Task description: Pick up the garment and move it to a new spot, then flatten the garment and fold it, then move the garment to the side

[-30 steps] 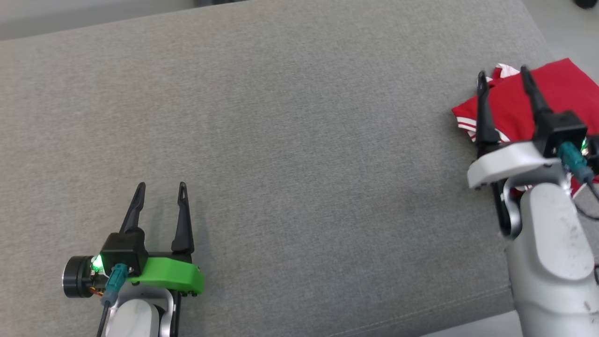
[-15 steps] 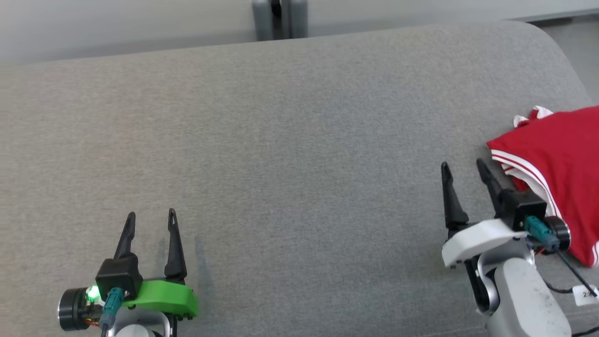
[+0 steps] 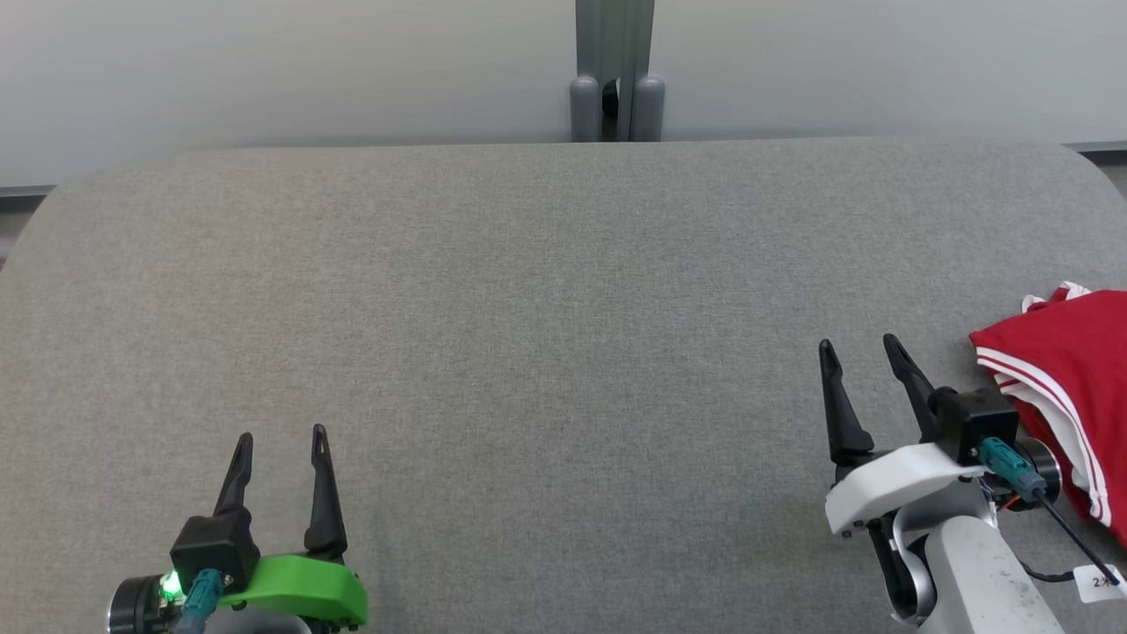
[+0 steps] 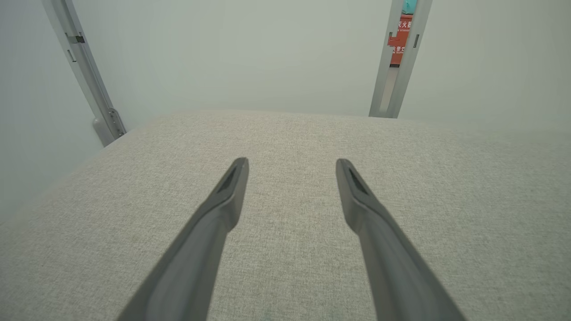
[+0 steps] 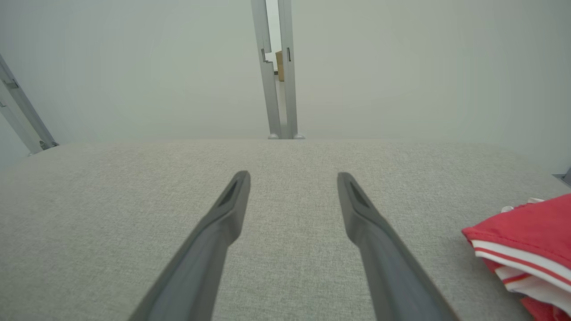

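The garment (image 3: pixel 1070 387) is red with white stripes and lies folded at the right edge of the grey cushioned surface (image 3: pixel 546 335). It appears again as the garment (image 5: pixel 526 249) at the lower right of the right wrist view. My right gripper (image 3: pixel 858 346) stands open just left of it, apart from the cloth, with nothing between its fingers (image 5: pixel 357 209). My left gripper (image 3: pixel 280 437) is open at the lower left, far from the garment, over bare fabric. In the left wrist view its fingers (image 4: pixel 232 191) are spread with nothing between them.
A pale wall runs behind the surface, with a grey metal post (image 3: pixel 615 79) at its middle. The surface's rounded far corners show at left and right. A cable with a white tag (image 3: pixel 1096 581) trails from my right wrist near the garment.
The head camera has tilted up, bringing the back wall and post into view. My right gripper has drawn back off the garment to its left side; the left gripper has moved too, and risen a little.
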Controlling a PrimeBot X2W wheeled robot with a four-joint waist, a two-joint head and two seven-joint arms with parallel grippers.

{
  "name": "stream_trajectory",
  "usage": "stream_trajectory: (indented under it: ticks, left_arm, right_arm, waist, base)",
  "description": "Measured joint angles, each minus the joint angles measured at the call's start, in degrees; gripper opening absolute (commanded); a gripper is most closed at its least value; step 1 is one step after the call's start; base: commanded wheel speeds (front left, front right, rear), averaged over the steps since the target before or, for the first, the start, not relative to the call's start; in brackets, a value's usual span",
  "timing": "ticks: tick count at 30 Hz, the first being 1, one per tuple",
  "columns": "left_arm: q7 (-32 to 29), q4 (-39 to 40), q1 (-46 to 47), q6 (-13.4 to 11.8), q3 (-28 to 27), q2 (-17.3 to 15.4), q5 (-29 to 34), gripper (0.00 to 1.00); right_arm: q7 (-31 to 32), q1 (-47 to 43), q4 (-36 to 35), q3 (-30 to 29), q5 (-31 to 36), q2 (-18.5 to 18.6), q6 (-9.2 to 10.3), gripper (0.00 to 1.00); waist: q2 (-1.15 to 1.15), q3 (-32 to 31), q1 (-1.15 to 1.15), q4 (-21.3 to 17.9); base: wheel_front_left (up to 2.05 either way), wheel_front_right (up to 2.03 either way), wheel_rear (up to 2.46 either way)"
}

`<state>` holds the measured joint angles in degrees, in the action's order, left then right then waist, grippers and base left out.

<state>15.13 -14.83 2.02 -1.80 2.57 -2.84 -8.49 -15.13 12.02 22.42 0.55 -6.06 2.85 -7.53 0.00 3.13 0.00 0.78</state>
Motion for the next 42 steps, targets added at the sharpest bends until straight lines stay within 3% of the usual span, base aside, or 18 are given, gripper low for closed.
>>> stream_trajectory:
  ticks: [13,14,19,42]
  left_arm:
    - [0.0,-0.03,-0.92,2.18,-1.25,0.0,-3.0,1.0]
    - [0.0,-0.22,-0.93,2.3,-1.25,0.02,-3.03,0.0]
    - [-0.6,-2.55,-1.47,2.32,-1.2,0.33,-3.75,0.0]
    - [-6.54,-1.82,-1.03,4.26,-3.27,0.35,-26.97,0.0]
  right_arm:
    - [0.0,-1.08,-0.56,1.68,0.49,-0.02,0.0,1.0]
    - [0.0,-1.22,-0.38,1.68,0.48,-0.05,-0.01,0.0]
    - [0.69,-2.83,1.82,1.51,-0.68,-0.43,-0.01,0.0]
    - [6.54,-3.55,-0.96,-0.83,-25.16,-0.42,-0.01,0.0]
  waist:
    - [0.0,-1.8,0.0,0.94]
    - [0.0,-1.81,0.0,0.96]
    - [0.0,-1.83,0.0,0.93]
    - [0.0,-2.04,0.0,0.62]
  base:
    - [0.0,0.0,0.0]
    - [0.0,0.0,0.0]
    - [0.0,0.0,0.0]
    - [0.0,0.0,0.0]
